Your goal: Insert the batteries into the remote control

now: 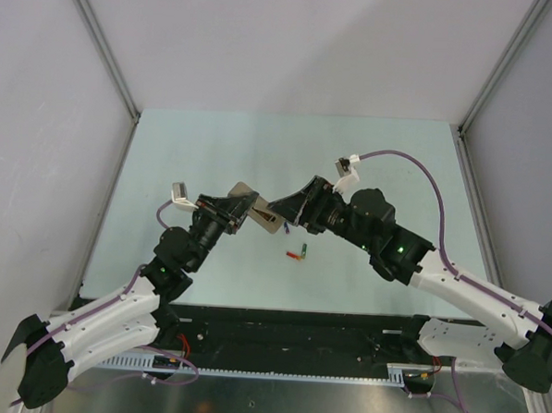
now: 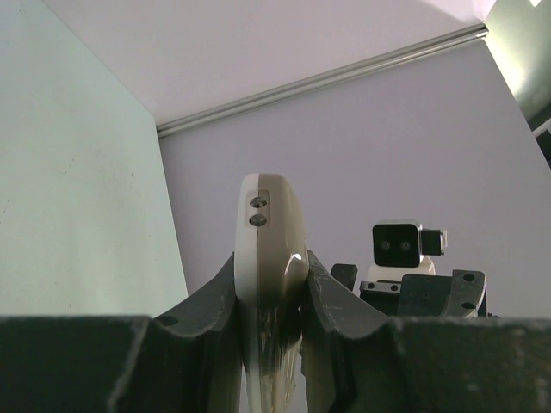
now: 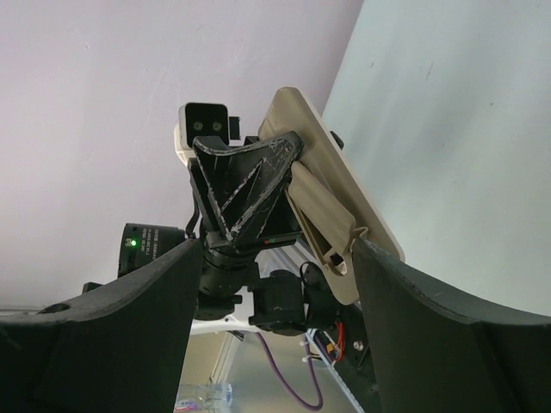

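My left gripper is shut on the remote control and holds it above the table, edge-on in the left wrist view, where the fingers clamp its pale body. In the right wrist view the remote control slants up, with a beige cover piece on its back standing partly off. My right gripper is open around the remote's near end, and its right finger is close to the cover's tip. On the table below lie a red battery and a green battery, end to end.
The pale green table is walled in by white panels with metal posts at the back corners. The black base rail runs along the near edge. The right arm's purple cable loops above the table.
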You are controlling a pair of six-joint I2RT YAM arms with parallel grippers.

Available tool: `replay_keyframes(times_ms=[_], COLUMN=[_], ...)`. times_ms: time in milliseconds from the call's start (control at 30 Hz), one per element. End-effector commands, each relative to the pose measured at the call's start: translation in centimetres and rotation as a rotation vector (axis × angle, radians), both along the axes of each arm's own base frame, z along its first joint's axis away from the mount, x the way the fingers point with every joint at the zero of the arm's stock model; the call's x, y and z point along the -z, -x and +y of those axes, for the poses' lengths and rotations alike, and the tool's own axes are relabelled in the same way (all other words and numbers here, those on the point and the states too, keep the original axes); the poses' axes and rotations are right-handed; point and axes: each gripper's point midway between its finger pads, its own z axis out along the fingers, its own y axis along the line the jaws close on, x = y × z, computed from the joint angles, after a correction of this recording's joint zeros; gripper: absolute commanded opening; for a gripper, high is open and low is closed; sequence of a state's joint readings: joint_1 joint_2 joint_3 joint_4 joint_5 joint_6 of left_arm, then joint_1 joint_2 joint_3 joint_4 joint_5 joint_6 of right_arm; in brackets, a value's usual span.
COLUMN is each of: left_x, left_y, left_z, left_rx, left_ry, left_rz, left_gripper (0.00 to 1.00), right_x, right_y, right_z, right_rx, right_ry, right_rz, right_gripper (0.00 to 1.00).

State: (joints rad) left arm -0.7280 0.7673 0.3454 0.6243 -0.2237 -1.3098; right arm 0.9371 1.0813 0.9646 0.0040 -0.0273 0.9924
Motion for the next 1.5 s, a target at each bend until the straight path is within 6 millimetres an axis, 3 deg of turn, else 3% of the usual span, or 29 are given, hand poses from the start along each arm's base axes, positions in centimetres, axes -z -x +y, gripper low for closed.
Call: replay_keyframes(times_ms=[0,533,933,1467], left_x=[-2.8,-2.5,-3.0,-2.3], left_y=[0.6,0.5,0.6,0.4], left_z=[0.4,0.6,0.7,1.0], left_rx=[0.014,0.003,0.007,-0.009], left_ry=[0.088,0.084,0.1,0.088], left_rz=[-0.055,-0.051,-0.057,-0.048], left_gripper=[0.0,0.0,0.0,0.0], right_x=[-1.1,-1.9,-0.9,-1.8], right_y=[0.3,0.8,0.7,1.4], right_z=[0.3,0.9,0.7,1.7], right_rx=[-0.014,-0.03,-0.019,-0.047], right_ry=[-0.003,-0.006,0.04,0.022], right_rz=[-0.013,-0.025,-0.014,-0.021], right_gripper=[0.76,0.78,0.78,0.8])
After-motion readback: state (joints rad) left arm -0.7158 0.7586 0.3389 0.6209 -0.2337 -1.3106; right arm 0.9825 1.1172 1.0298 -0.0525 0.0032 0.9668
